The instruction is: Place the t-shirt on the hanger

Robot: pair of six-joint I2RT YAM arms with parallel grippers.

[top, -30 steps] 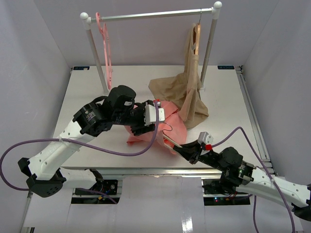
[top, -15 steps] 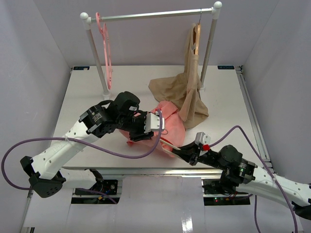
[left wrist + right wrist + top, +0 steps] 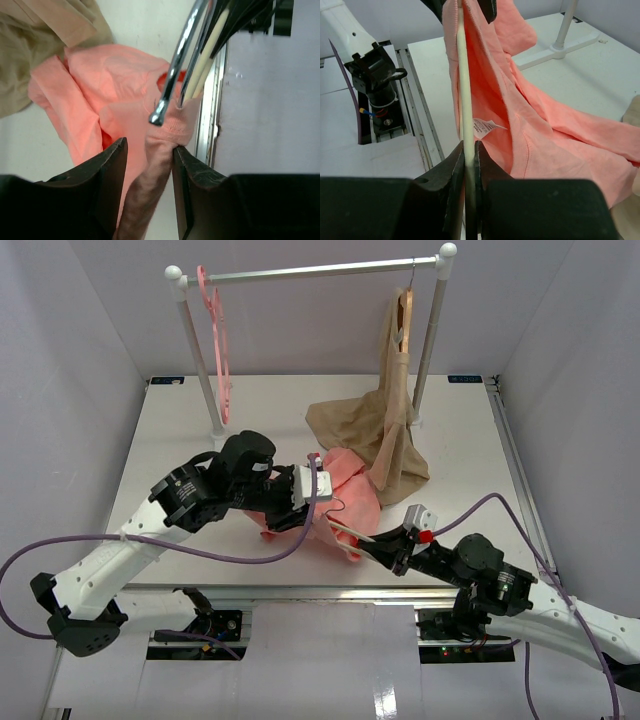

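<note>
Left gripper [image 3: 300,512], on a bent arm reaching rightward over the table [image 3: 470,440], sits in the t-shirt [image 3: 350,495] heaped mid-front; the right gripper [image 3: 372,545] stretches low and leftward to meet it.

Seen from the left wrist, the black fingers [image 3: 112,170] pinch a fold of the pink collar, beside the hanger [image 3: 207,55] and its silver hook [image 3: 175,70].

From the right wrist, the jaws clamp the cream bar, draped with shirt. The white label [image 3: 482,126] is unreadable.

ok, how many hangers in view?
3: pink hanger at the rail's left end; wooden hanger at its right end, carrying the beige garment; cream hanger in the right gripper, partly inside the t-shirt. No others visible.
</note>
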